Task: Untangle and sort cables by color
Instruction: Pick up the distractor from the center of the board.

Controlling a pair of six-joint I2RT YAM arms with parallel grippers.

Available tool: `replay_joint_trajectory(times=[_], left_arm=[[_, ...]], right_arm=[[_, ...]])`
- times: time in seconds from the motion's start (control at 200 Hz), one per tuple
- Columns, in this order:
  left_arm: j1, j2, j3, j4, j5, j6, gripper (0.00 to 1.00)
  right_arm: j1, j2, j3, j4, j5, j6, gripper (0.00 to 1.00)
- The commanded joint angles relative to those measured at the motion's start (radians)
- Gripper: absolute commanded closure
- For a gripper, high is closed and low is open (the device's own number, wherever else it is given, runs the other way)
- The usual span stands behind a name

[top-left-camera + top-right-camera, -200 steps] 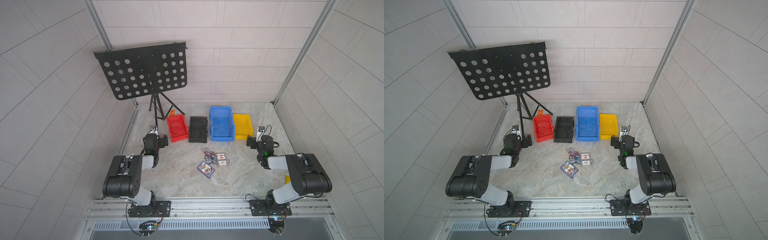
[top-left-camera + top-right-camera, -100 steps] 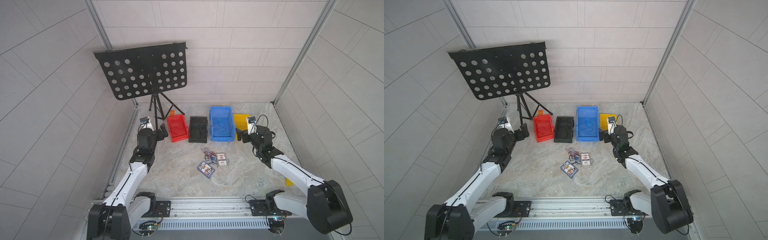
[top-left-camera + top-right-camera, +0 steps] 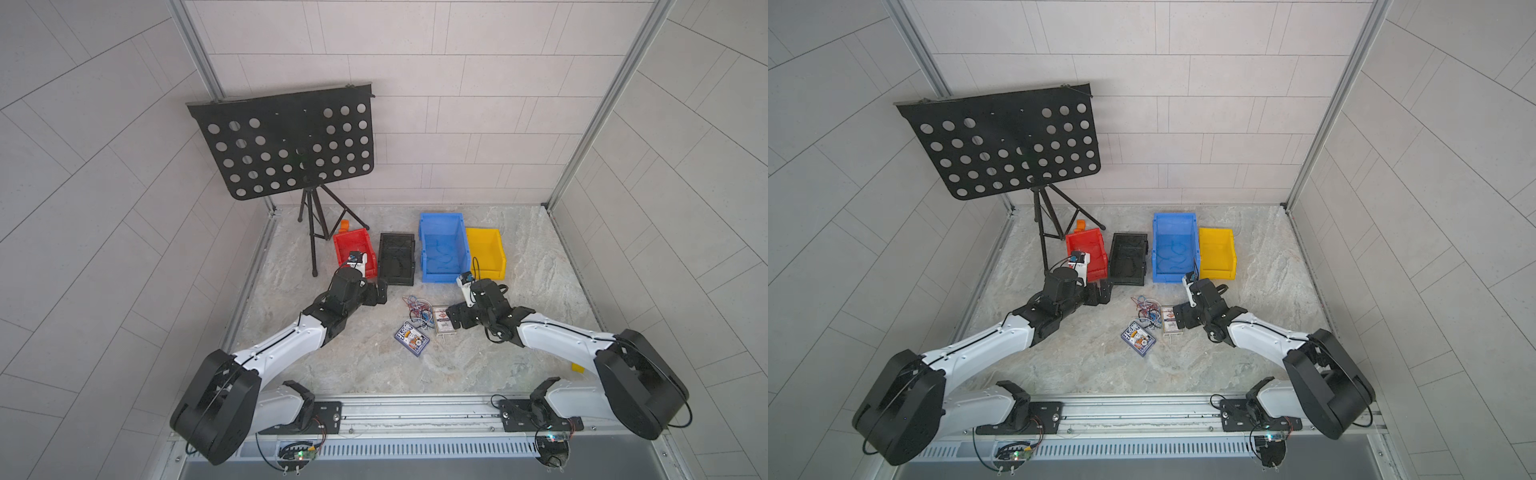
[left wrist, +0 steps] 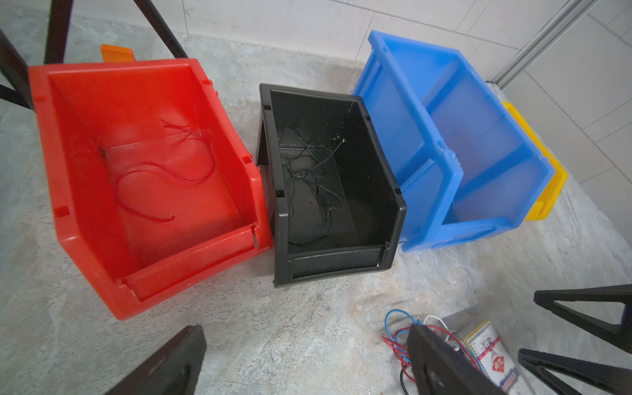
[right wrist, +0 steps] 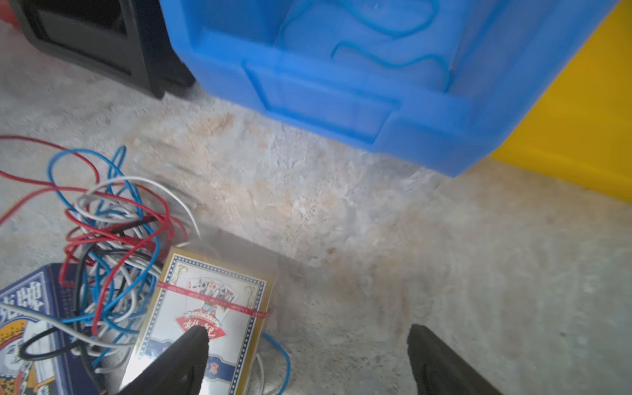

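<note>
Your L gripper (image 4: 304, 345) & R gripper (image 5: 307, 338) both sit wide open, gripping nothing, w/ cables (image 3: 417, 308) tangled between them, just below centre in a top view.

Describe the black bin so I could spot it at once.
Next to the music stand, four bins sit in a row. The black bin is between the red bin and the bigger blue bin; it alone is black, with thin black wires inside.

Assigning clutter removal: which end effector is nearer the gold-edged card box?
Right. The right end effector hangs at the gold-edged card box, one finger over it; the left end effector sits across the cable tangle, near the black bin.
</note>
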Motion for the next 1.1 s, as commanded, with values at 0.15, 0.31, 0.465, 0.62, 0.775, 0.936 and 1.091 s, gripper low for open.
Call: replay_joint_trajectory(times=[0.15,0.31,0.465,0.62,0.775,0.936,1.091], left_arm=[[-0.106,-0.024,-0.082,0.047,-0.071,-0.021,0.0],[-0.189,-0.106,-0.124,-0.011,-0.145,-0.039,0.0],[-0.261,-0.231,-0.184,-0.067,-0.216,-0.069,0.0],[-0.28,-0.322,-0.228,-0.11,-0.208,-0.096,0.0],[-0.289,-0.404,-0.261,-0.14,-0.208,-0.111,0.0],[-0.294,-0.415,-0.296,-0.134,-0.212,-0.11,0.0],[-0.294,-0.357,-0.278,-0.107,-0.214,-0.097,0.0]], right_arm=[[0.075,-0.002,-0.071,0.137,-0.056,0.1,0.04],[0.121,-0.022,-0.091,0.138,-0.011,0.116,0.05],[0.176,-0.009,-0.037,0.048,0.059,0.094,0.06],[0.176,0.049,-0.035,0.019,0.116,0.093,0.11],[0.173,0.122,-0.017,0.026,0.105,0.091,0.25],[0.171,0.126,-0.025,0.045,0.083,0.087,0.53],[0.166,-0.005,-0.005,-0.071,0.125,0.078,0.6]])
